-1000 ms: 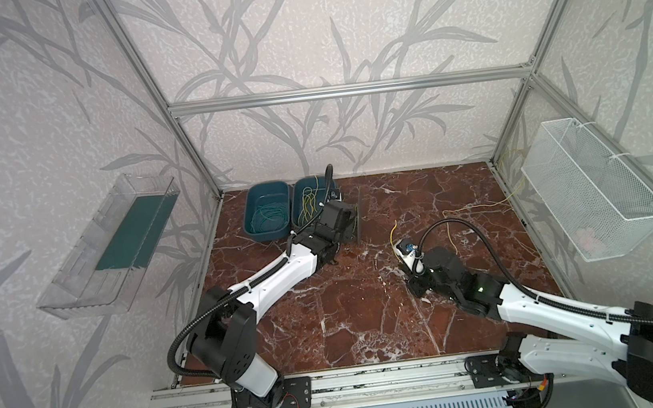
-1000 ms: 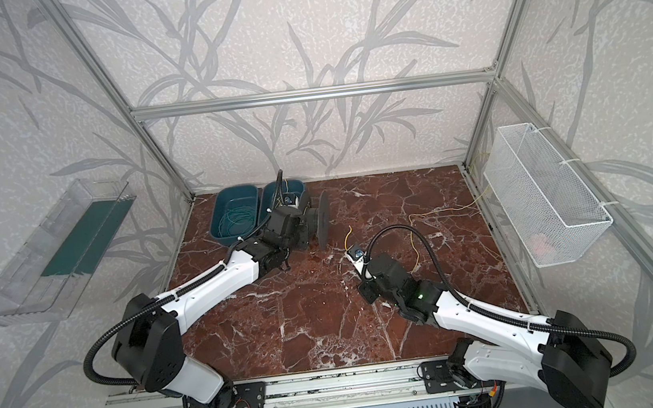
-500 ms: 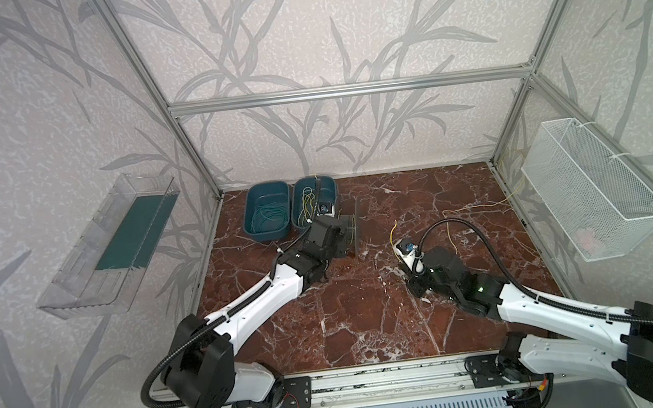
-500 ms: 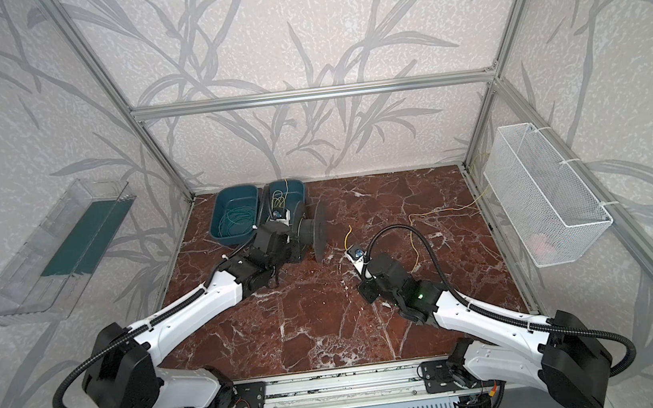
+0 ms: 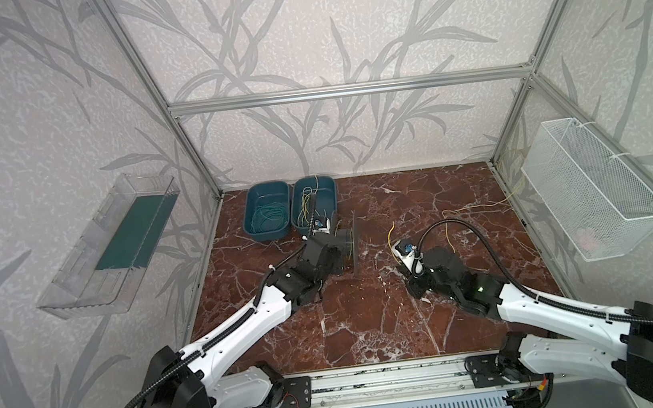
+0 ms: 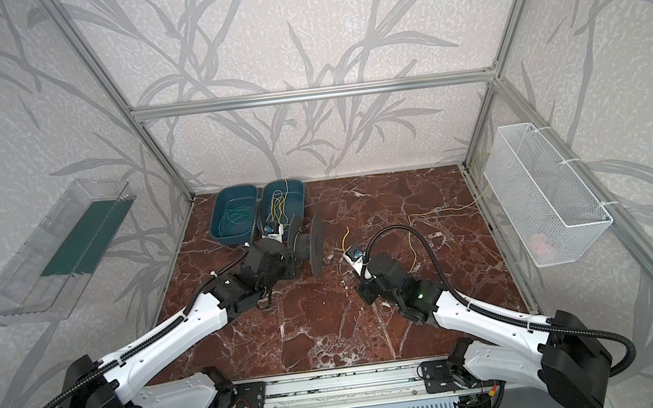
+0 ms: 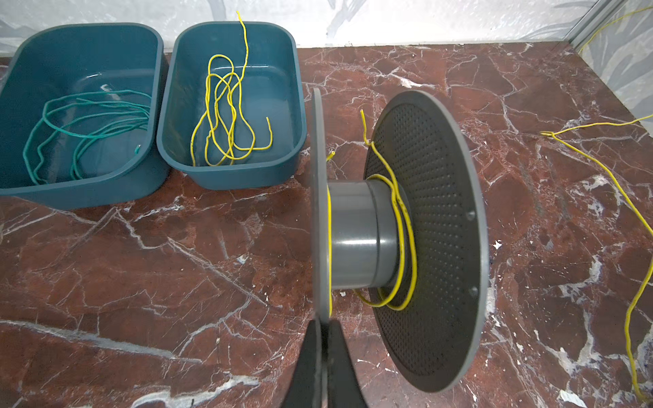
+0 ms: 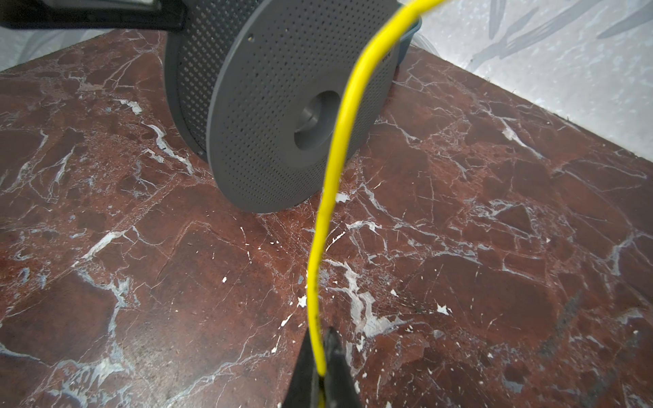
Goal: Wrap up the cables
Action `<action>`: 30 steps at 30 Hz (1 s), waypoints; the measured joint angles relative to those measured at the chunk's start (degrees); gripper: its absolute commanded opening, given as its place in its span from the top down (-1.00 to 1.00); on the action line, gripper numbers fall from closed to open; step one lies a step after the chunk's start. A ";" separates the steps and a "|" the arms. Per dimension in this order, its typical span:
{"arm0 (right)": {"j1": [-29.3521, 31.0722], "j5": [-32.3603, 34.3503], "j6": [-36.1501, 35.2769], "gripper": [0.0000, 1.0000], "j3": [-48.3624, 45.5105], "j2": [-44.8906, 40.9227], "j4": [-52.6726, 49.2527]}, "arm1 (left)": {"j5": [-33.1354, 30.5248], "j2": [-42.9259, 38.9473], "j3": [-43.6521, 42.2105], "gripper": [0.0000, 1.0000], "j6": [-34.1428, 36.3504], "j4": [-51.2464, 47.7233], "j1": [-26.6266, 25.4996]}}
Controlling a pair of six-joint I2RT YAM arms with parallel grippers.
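— Starting at the left wall, what is hanging there?

— A clear tray [image 5: 74, 280] is hanging there. On the marble floor [image 5: 372, 325] at the back, two teal tubs are sitting side by side and touching. Green wires [image 5: 268, 219] are lying in the left tub [image 7: 70, 194], and yellow cables [image 7: 233, 120] are lying in loose loops in the right tub [image 7: 247, 180], with one end poking up over the far rim.

— And the left gripper [image 7: 322, 328]?

— Its fingers [image 7: 307, 360] are pinching the thin near disc of a grey spool [image 7: 353, 233], closed tight on the rim. The spool is standing on edge just beside the right tub. A few slack turns of yellow cable [image 7: 406, 226] are sagging around the hub, against the perforated disc.

— What is the right gripper [image 8: 321, 364] doing?

— It is squeezing a yellow strand [image 8: 339, 141] between closed fingers, near the spool but apart from it. The strand is curving up past the spool's outer face. Whether it is joining the turns on the hub, I cannot tell.

— Further right?

— Another long cable [image 5: 472, 208] is trailing across the floor toward the right wall, where a white wire basket [image 5: 608, 198] is hanging.
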 measured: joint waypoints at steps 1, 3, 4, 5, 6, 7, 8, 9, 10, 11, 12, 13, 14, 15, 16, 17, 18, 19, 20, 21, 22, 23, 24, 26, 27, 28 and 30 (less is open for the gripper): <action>0.00 -0.11 0.00 1.00 0.00 0.00 0.00 | 0.00 -0.02 0.00 0.96 -0.13 0.00 0.00; 0.00 -0.37 0.00 1.00 0.00 0.00 0.00 | -0.02 0.00 0.00 0.94 -0.31 0.00 0.00; 0.00 -0.46 0.00 1.00 0.00 0.00 0.00 | -0.04 0.00 0.00 0.92 -0.33 -0.02 0.00; 0.00 -0.50 0.00 1.00 0.00 0.00 0.00 | -0.04 0.00 0.00 0.91 -0.35 -0.02 0.00; 0.00 -0.52 0.00 1.00 0.00 0.02 -0.02 | -0.04 -0.02 0.00 0.90 -0.42 -0.04 0.00; 0.00 -0.55 0.00 1.00 0.00 0.02 0.00 | -0.04 0.00 0.00 0.88 -0.44 -0.04 -0.02; 0.00 -0.55 0.00 1.00 0.00 0.04 0.00 | -0.04 -0.02 0.00 0.85 -0.48 -0.07 -0.04; 0.00 -0.55 0.00 1.00 0.00 0.09 0.00 | -0.07 -0.02 0.00 0.84 -0.52 -0.11 -0.04; 0.00 -0.55 0.00 1.00 0.00 0.13 0.00 | -0.07 -0.02 0.00 0.84 -0.57 -0.13 -0.04; 0.00 -0.57 0.00 1.00 0.00 0.15 0.00 | -0.04 -0.02 0.00 0.82 -0.63 -0.17 -0.04; 0.00 -0.57 0.00 1.00 0.00 0.17 0.00 | -0.04 -0.02 0.00 0.80 -0.68 -0.22 -0.04; 0.00 -0.57 0.00 1.00 0.00 0.17 0.00 | -0.02 -0.02 0.00 0.79 -0.70 -0.26 -0.07; 0.00 -0.61 0.00 1.00 0.00 0.17 0.00 | -0.02 -0.02 0.00 0.79 -0.76 -0.31 -0.07; 0.00 -0.70 0.00 1.00 0.00 0.17 0.00 | -0.02 -0.02 0.00 0.79 -0.79 -0.35 -0.07; 0.00 -0.79 0.00 1.00 0.00 0.17 0.00 | -0.04 -0.02 0.00 0.79 -0.79 -0.37 -0.09; 0.00 -0.94 0.00 1.00 0.00 0.17 0.00 | -0.02 -0.02 0.00 0.79 -0.81 -0.37 -0.11; 0.00 -0.96 0.00 1.00 0.00 0.17 0.00 | -0.02 0.00 0.00 0.79 -0.81 -0.37 -0.13; 0.00 -0.96 0.00 1.00 0.00 0.17 0.00 | -0.02 -0.02 0.00 0.79 -0.83 -0.37 -0.17; 0.00 -0.96 0.00 1.00 0.00 0.17 0.00 | -0.02 -0.02 0.00 0.79 -0.85 -0.37 -0.20; 0.00 -0.96 0.00 1.00 0.00 0.17 0.00 | -0.02 -0.02 0.02 0.79 -0.87 -0.37 -0.22; 0.00 -0.96 0.00 1.00 0.00 0.15 0.00 | -0.02 -0.02 0.02 0.79 -0.87 -0.37 -0.22; 0.00 -0.96 0.00 1.00 0.00 0.15 0.00 | -0.02 -0.02 0.00 0.78 -0.87 -0.37 -0.28; 0.00 -0.96 0.00 1.00 0.00 0.15 0.00 | -0.02 -0.02 0.00 0.78 -0.90 -0.37 -0.33; 0.00 -0.96 0.00 1.00 0.00 0.17 0.00 | -0.02 -0.02 0.02 0.78 -0.90 -0.42 -0.35; 0.00 -0.96 0.00 1.00 0.00 0.15 0.00 | -0.02 -0.02 0.00 0.76 -0.90 -0.42 -0.37; 0.00 -0.96 0.00 1.00 0.00 0.15 0.00 | -0.04 -0.02 0.00 0.74 -0.92 -0.42 -0.37; 0.00 -0.96 0.00 1.00 0.00 0.17 0.00 | -0.04 -0.02 0.00 0.67 -0.90 -0.48 -0.39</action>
